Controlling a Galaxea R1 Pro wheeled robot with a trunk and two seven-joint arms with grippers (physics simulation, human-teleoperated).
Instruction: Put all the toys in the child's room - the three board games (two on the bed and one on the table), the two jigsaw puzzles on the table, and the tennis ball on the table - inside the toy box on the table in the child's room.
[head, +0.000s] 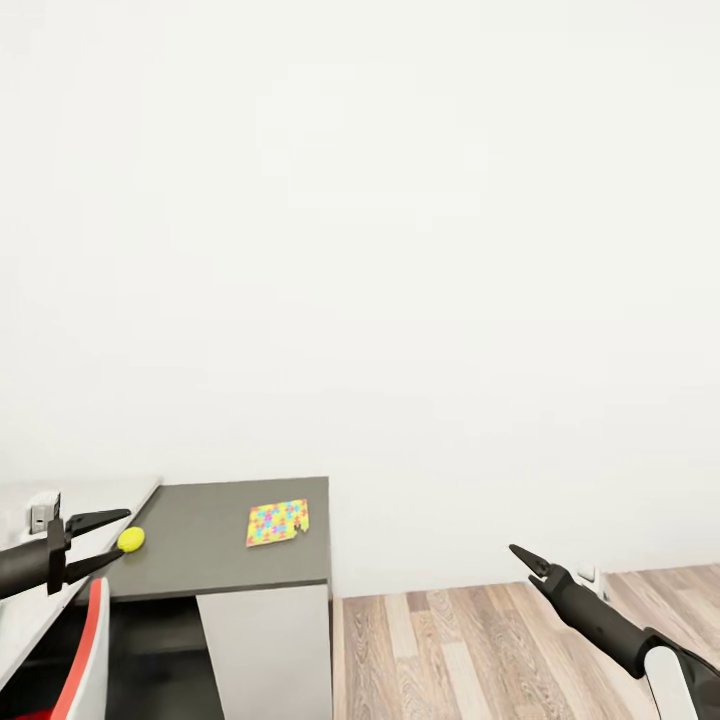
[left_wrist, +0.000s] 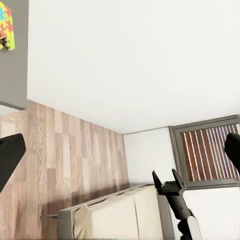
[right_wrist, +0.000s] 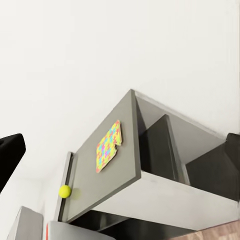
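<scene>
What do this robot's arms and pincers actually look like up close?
Both arms are matte black tubes ending in two slim, pointed black fingers, like long tweezers. The left gripper has a blocky black collar behind its fingers. The right gripper sits on a tapering black forearm that meets a white sleeve-like section further back. No cables or markings are visible on either.

table (head: 215, 560): matt dark grey top, smooth, looked like laminate; pale flat side panel
jigsaw puzzle (head: 277, 522): flat card-like sheet, bright multicoloured print, no shine
tennis ball (head: 131, 539): yellow-green, dull, fuzz too small to tell
floor (head: 470, 650): wood-look planks, light brown grain, low sheen
wall (head: 400, 250): plain white, smooth, matt
left gripper (head: 103, 541): black, matt, plastic-looking
right gripper (head: 527, 563): same black matt finish
bed (left_wrist: 112, 215): beige, cloth-like, soft-looking
</scene>
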